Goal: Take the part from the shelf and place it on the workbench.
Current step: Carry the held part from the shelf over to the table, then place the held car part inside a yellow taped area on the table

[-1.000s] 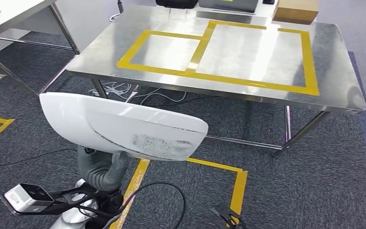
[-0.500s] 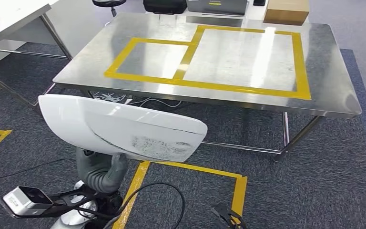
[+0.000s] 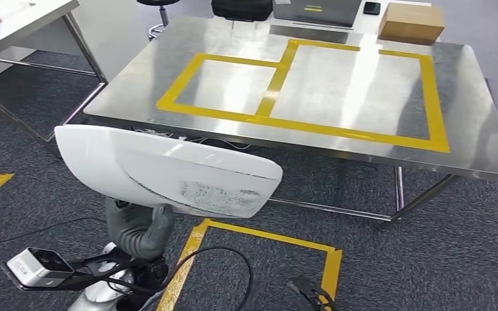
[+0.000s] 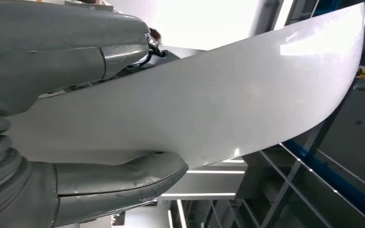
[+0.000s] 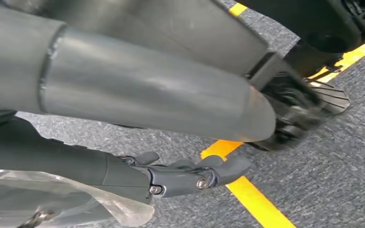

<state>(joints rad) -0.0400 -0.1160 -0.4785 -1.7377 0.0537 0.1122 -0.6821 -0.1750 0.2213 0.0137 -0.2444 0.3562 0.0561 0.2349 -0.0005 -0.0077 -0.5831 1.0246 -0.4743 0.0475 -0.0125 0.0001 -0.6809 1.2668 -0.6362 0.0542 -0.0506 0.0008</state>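
Part (image 3: 168, 172): white curved shell, long and smooth, w/ a grey scuffed patch near its right end; carried in the air above grey carpet, in front of the workbench (image 3: 480, 129) and short of its near edge, not touching it. Left hand (image 3: 139, 230) grips the part from underneath; in the left wrist view the thumb and fingers (image 4: 119, 183) clamp opposite faces of the shell (image 4: 209, 109), w/ the ribbed grey cover behind. Workbench: stainless top on steel legs, marked w/ yellow tape (image 3: 272, 97) forming two adjoining rectangles, smaller one to the left. At the far edge sit a cardboard box (image 3: 412, 23), a black case (image 3: 241, 9) and a laptop (image 3: 316, 11). Cables (image 3: 188, 137) lie on the floor under the bench. Second steel table (image 3: 19, 19) stands at far left. Yellow floor tape (image 3: 327, 259) frames a zone on the carpet by the robot's feet. Right hand (image 5: 190, 173): hangs low over carpet and a yellow line, fingers loosely extended and apart, holding nothing. Wrist camera (image 3: 39, 267) sits on a bracket beside the left forearm.
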